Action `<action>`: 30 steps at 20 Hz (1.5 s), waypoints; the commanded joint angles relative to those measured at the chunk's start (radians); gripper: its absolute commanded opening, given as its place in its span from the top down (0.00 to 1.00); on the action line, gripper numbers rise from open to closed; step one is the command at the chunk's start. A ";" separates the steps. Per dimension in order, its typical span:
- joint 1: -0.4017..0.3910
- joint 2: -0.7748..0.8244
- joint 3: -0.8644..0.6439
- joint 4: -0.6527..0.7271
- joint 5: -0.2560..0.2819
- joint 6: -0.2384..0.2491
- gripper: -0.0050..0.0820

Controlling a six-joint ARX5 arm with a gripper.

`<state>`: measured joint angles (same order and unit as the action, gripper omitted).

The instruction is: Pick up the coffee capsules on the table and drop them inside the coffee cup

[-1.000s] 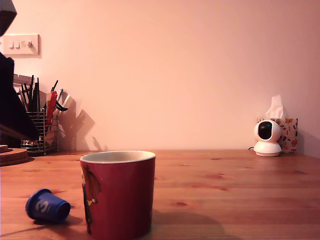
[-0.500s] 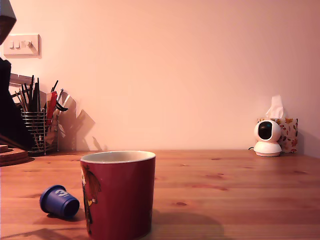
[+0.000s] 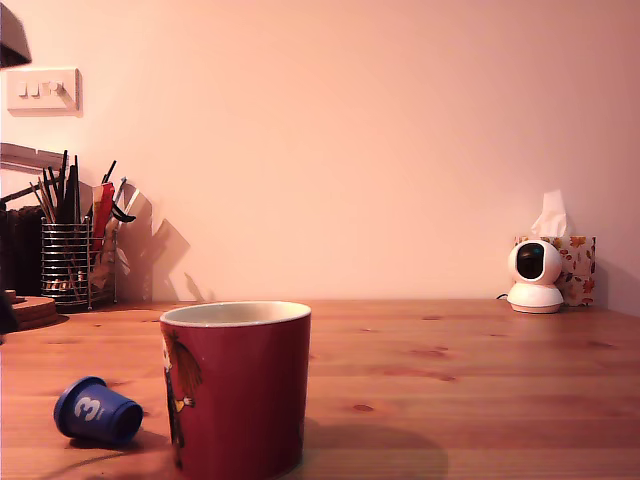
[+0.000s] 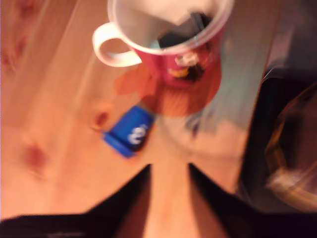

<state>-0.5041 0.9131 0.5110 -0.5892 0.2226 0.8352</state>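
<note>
The gripper [image 4: 169,171] hung above the wooden table [image 3: 480,380] with its two dark fingers [image 4: 131,198] spread apart and only bare wood between them. That stance suited coming down on a capsule, not carrying one. The blue capsule [image 3: 97,411] lay on its side just beside the coffee cup [image 3: 240,395], at the cup's 9 o'clock in the exterior view, its white "3" turned toward that camera. Being tapered, it would probably roll in an arc if nudged, so a grip across its body looked safer than one at the rim. In the blurred wrist view it sat between the spread fingers and the cup, touching neither. A dark shape [image 4: 185,29] rested inside the cup's cream interior. It was probably the dark capsule, though the blur left that uncertain; if so, half the job looked done. The wire-mesh pen holder [image 3: 78,262] stood well apart at the cup's 10 o'clock, clear of the work.
</note>
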 commanded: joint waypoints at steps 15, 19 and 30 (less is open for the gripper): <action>0.016 0.164 0.000 0.145 -0.037 0.159 0.45; 0.016 0.208 0.003 0.157 -0.037 0.206 0.45; 0.016 0.422 0.203 0.094 0.015 0.302 0.45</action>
<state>-0.4900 1.3079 0.7147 -0.4774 0.2325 1.1141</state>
